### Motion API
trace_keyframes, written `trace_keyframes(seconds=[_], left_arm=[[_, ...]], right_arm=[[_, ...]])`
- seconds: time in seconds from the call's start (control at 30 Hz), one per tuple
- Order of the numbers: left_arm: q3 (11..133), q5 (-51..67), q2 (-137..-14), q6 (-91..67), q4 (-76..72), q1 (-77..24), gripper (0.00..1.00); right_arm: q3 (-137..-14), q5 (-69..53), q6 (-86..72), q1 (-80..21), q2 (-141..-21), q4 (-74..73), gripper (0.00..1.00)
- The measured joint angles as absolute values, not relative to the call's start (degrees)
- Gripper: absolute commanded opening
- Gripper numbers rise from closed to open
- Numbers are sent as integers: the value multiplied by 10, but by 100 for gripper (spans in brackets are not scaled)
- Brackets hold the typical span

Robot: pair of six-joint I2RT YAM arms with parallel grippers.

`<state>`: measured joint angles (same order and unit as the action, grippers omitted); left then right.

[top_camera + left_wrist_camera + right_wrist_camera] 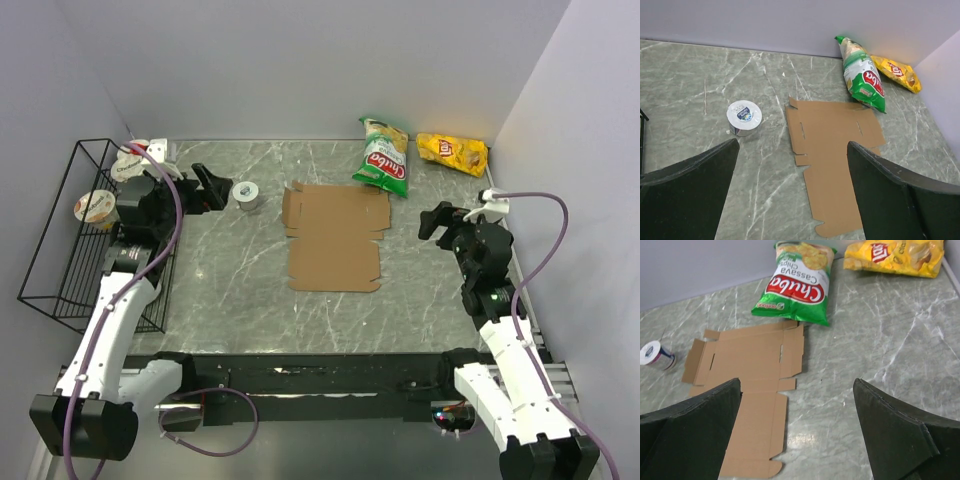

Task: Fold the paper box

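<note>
Two grippers gape wide and empty, the left gripper (211,188) and the right gripper (432,220) flanking the plain brown cardboard paper box (333,236), lying flat on the grey marble table (230,290), no flap raised: every fold remains. Beyond rest a green snack bag (384,158) and a yellow snack bag (452,152).

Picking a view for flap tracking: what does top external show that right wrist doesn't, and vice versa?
Top external only: black wire basket holding tubs, and the open left gripper. Right wrist only: readable Cassava Chips print on the green snack bag. Both: the flat, unfolded brown cardboard paper box, the yellow snack bag and the small white-lidded cup.
</note>
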<state>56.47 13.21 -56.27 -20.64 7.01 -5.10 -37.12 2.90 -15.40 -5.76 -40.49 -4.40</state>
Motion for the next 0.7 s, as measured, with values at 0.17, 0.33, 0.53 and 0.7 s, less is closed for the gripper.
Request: trace_keyframes(seconds=[0.17, 0.33, 0.53, 0.7], left_arm=[[565, 132, -570, -211, 71, -51, 96], [566, 140, -582, -225, 73, -51, 96], [628, 183, -647, -249, 90, -51, 96], [688, 241, -700, -265, 90, -53, 99]], right_arm=[[-397, -3, -154, -59, -409, -82, 100], [-408, -42, -152, -60, -407, -118, 100], [-484, -96, -152, -60, -459, -160, 100], [-532, -147, -154, -52, -559, -178, 98]])
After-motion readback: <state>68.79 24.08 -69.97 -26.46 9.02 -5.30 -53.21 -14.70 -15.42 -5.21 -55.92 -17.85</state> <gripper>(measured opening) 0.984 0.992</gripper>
